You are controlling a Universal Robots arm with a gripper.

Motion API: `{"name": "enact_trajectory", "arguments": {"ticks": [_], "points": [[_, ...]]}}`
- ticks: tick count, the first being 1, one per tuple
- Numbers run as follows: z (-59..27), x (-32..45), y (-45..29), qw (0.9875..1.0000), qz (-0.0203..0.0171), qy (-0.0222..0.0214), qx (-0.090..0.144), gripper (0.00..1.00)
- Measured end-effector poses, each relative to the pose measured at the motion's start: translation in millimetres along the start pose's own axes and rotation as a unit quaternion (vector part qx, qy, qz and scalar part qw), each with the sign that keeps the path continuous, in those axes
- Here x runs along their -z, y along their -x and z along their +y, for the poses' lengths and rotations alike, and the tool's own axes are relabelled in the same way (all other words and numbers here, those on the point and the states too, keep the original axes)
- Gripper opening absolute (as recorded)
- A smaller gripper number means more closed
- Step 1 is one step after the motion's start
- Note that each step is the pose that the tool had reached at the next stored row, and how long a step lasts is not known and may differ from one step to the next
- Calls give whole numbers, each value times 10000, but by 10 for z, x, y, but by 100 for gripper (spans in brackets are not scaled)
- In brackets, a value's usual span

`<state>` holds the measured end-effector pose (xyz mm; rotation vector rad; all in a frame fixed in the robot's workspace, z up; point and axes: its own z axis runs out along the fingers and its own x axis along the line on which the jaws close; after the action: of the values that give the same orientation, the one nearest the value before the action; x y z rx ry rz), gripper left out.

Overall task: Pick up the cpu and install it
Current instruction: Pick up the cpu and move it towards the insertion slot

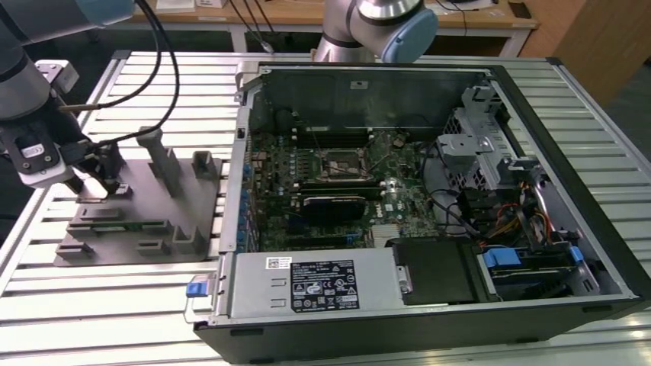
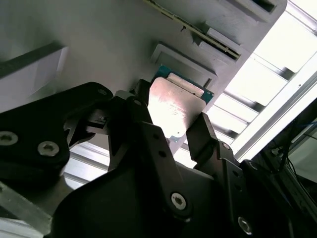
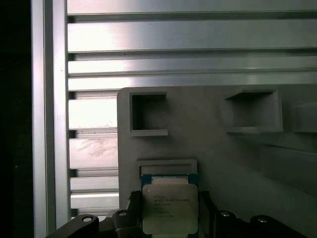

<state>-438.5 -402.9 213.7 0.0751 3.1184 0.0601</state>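
In both wrist views the cpu [image 2: 174, 105] [image 3: 168, 199], a flat square chip with a silvery top and greenish rim, sits between my black fingers [image 2: 132, 116]. One finger presses each side of it. My gripper [image 2: 171, 113] [image 3: 168, 210] is shut on the cpu just over a shallow square pocket [image 3: 167, 166] of the grey fixture plate [image 1: 133, 229]. In the exterior view my gripper [image 1: 94, 188] hangs low over the fixture's far corner, at the exterior view's left. The silvery-framed socket [image 1: 339, 162] lies on the motherboard inside the open computer case [image 1: 569, 114].
Grey upright blocks [image 1: 163, 156] and low holders [image 1: 152, 245] stand on the fixture plate. Black cables [image 1: 163, 69] run from my arm over the slatted aluminium table [image 1: 122, 305]. A second arm's base [image 1: 382, 27] stands behind the case. The case's left wall [image 1: 213, 229] rises between fixture and motherboard.
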Motion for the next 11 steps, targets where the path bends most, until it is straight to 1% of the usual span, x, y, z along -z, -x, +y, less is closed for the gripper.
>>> {"name": "enact_trajectory", "arguments": {"ticks": [11], "points": [[6,165,4,10000,-4,0,0,54]]}}
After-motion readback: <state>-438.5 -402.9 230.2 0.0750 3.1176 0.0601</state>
